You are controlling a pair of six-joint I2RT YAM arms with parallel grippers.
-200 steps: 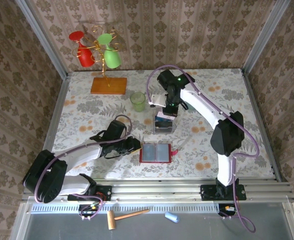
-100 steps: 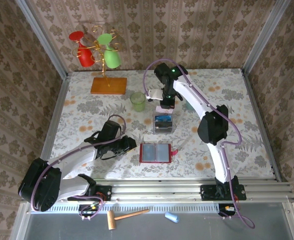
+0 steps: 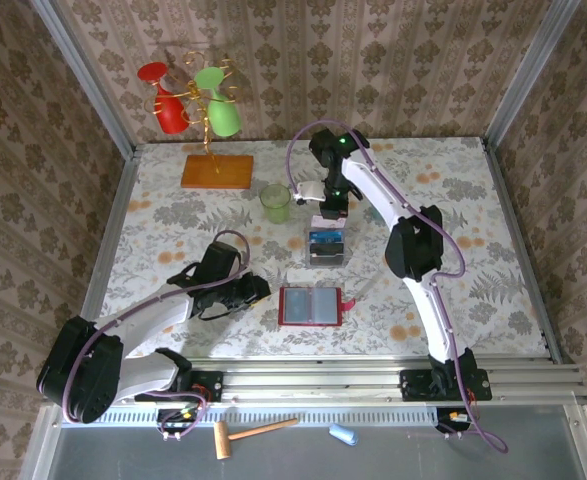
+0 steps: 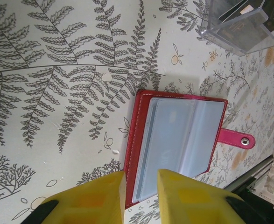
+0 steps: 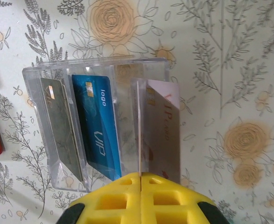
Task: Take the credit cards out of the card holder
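Currently three cards (image 5: 97, 126) stand slotted in the clear rack (image 5: 43, 74), just beyond the open wallet (image 4: 174, 140) (pockets look empty). Over the pale card (image 5: 165, 126) the right gripper (image 5: 140, 189) is pressed together, grip unclear. The left gripper (image 4: 140, 191) is parted and empty at the wallet's edge, not touching it.

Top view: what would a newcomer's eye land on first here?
The red card holder lies open, front centre, beside the open left gripper. Just behind it, the right gripper pinches a pale card in a clear rack holding a blue card and a dark card.
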